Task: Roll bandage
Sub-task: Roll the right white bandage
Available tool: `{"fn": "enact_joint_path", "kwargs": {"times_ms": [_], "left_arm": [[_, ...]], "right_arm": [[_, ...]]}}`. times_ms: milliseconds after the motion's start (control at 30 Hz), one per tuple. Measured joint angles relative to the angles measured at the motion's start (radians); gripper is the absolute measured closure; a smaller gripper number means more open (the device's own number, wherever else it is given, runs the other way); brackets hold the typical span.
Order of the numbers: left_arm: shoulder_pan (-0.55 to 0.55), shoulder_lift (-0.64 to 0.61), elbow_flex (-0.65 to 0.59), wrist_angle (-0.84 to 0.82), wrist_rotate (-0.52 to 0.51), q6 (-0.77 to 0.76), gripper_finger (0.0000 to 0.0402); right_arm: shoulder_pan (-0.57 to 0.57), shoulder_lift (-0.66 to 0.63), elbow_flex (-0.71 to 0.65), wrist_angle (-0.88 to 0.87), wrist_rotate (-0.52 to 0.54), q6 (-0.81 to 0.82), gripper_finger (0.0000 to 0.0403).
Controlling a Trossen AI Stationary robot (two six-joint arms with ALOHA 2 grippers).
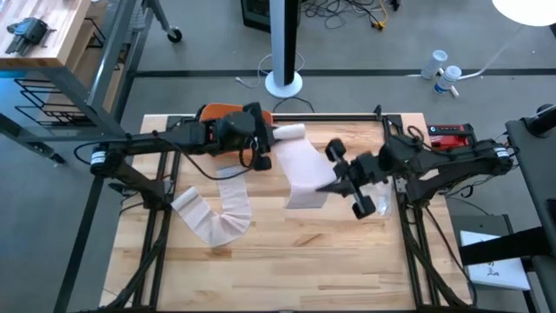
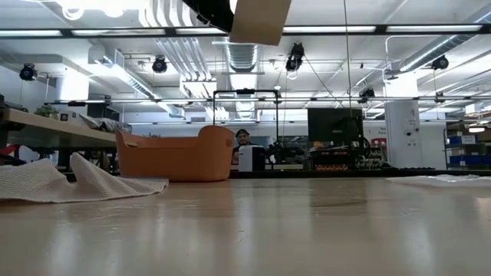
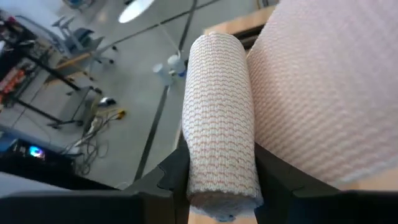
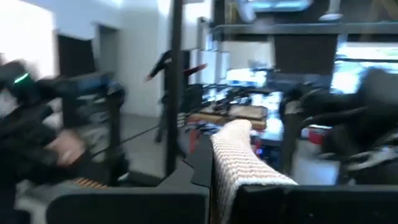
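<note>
A beige bandage is held up between both grippers. Its rolled end [image 1: 291, 132] sits in my left gripper [image 3: 221, 186] near the table's far edge. The unrolled strip [image 1: 300, 169] runs toward the near edge to my right gripper [image 1: 330, 185], which is shut on its free end. In the low view only the strip's lower part [image 2: 261, 19] shows, high above the table. A second loose bandage [image 1: 217, 217] lies in waves on the table's left half. My left gripper pinches the roll [image 3: 221, 143] between its two fingers [image 3: 174, 177], one on each side of the cylinder near one end. The fingers lie along the roll's axis. The roll is lifted clear, and the strip [image 3: 329, 93] leaves it beside the fingers. My right gripper pinches the strip's free end [image 4: 239, 168] between its two fingers, coming level from the table's right side. The strip is bunched narrow at the fingers. It is clear of the table and runs away toward the roll [image 4: 233, 127].
An orange basket [image 1: 217, 113] stands at the far left, under my left arm. A small clear item [image 1: 382, 204] lies near the right edge by my right arm. A red and black device [image 1: 450, 135] sits beyond the table's right far corner. The nearest part is bare wood.
</note>
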Motion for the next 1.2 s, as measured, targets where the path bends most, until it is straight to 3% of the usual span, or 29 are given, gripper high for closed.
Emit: {"fn": "enact_joint_path", "kwargs": {"times_ms": [233, 433, 700, 1000, 1200], "left_arm": [[-0.063, -0.01, -0.158, 0.117, 0.104, -0.001, 0.0287], [-0.156, -0.008, -0.263, 0.245, 0.114, -0.02, 0.0287], [-0.255, -0.002, -0.339, 0.39, 0.202, -0.107, 0.0287], [-0.34, -0.003, -0.34, 0.372, 0.231, -0.124, 0.0287], [-0.37, -0.011, -0.34, 0.299, 0.237, -0.133, 0.0287]], "right_arm": [[-0.022, 0.0, 0.046, 0.0, 0.201, 0.012, 0.0403], [-0.098, 0.006, 0.05, 0.001, 0.271, 0.042, 0.0403], [-0.255, 0.083, 0.048, 0.005, 0.275, 0.119, 0.0403], [-0.368, 0.233, 0.046, 0.004, 0.272, 0.198, 0.0401], [-0.413, 0.286, 0.048, -0.088, 0.168, 0.299, 0.034]]}}
